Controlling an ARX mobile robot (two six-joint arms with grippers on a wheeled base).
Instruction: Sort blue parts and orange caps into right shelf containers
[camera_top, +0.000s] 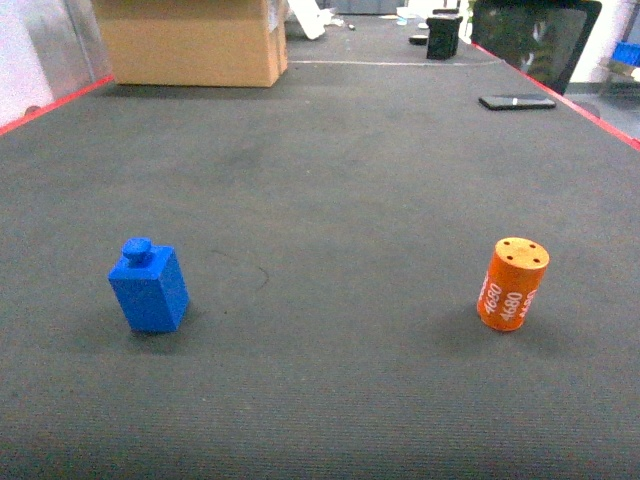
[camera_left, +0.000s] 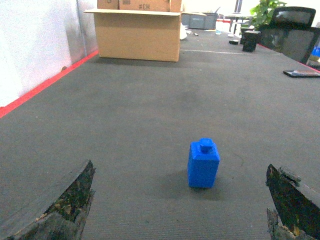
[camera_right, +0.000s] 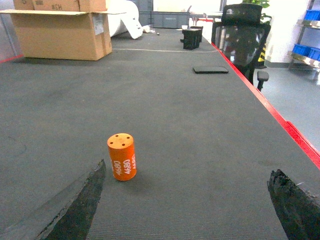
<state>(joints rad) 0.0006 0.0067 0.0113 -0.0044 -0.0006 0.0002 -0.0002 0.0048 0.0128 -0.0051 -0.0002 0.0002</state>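
Head view, item one: blue part (camera_top: 149, 289), a small block with a round stud on top, upright on the dark mat (camera_top: 330, 180), left of centre. It looks like rigid plastic, likely light; its flat side walls look the best place to pinch, below the stud.

Item two: orange cap (camera_top: 513, 285), a short cylinder with small holes in its flat top and white numerals on its side, standing with a slight lean, right of centre, well apart from the block. Probably stiff and light; the round wall may roll or slip, so a hold across the middle of the body seems safest.

Left gripper (camera_left: 180, 210): spread wide, nothing held, its worn dark fingers (camera_left: 70, 200) at the lower corners of the left wrist view, the block ahead between them.

Right gripper (camera_right: 185, 210): likewise wide apart and empty, the cap ahead and nearer its left finger.

Surroundings: cardboard box (camera_top: 190, 40) at the far left, black phone (camera_top: 516, 101) at the far right, office chair (camera_right: 242, 27) beyond the red edge strip. Blue bins (camera_right: 306, 50) show on a rack at the far right of the right wrist view.
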